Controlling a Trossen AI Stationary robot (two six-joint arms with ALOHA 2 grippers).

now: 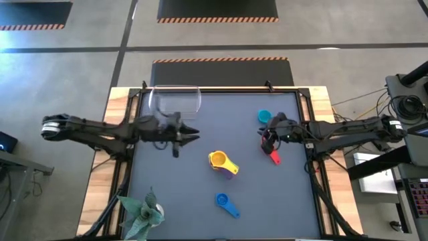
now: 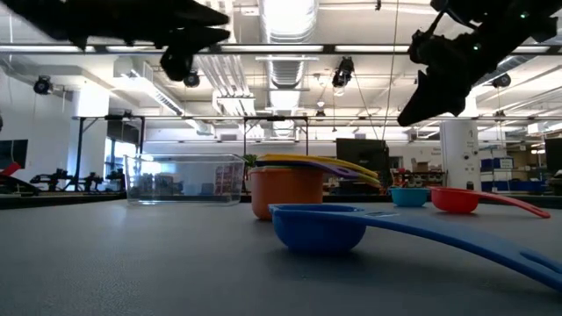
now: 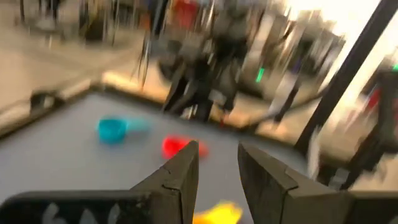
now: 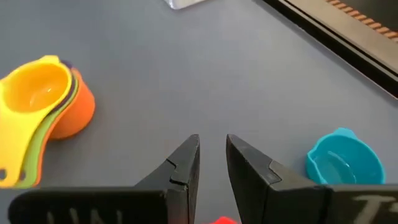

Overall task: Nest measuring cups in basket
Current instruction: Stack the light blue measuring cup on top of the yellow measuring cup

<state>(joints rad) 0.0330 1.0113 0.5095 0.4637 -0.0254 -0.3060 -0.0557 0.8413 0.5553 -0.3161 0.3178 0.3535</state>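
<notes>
Blue cup (image 2: 320,226) nearest on desk (image 1: 200,201), light rigid plastic, likely best gripped by flat handle. Beyond, yellow-topped nested stack (image 1: 221,161), red cup (image 1: 273,156) under right gripper (image 1: 267,138), teal cup (image 1: 264,116). Empty basket (image 1: 175,100) farthest, beside left gripper (image 1: 190,134). Both jaws slightly apart, holding nothing.

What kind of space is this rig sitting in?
Likely an industrial lab or workshop hall: exposed ceiling ducts and strip lights overhead, hazard-striped floor mats on concrete around the table, and equipment racks in the background.
</notes>
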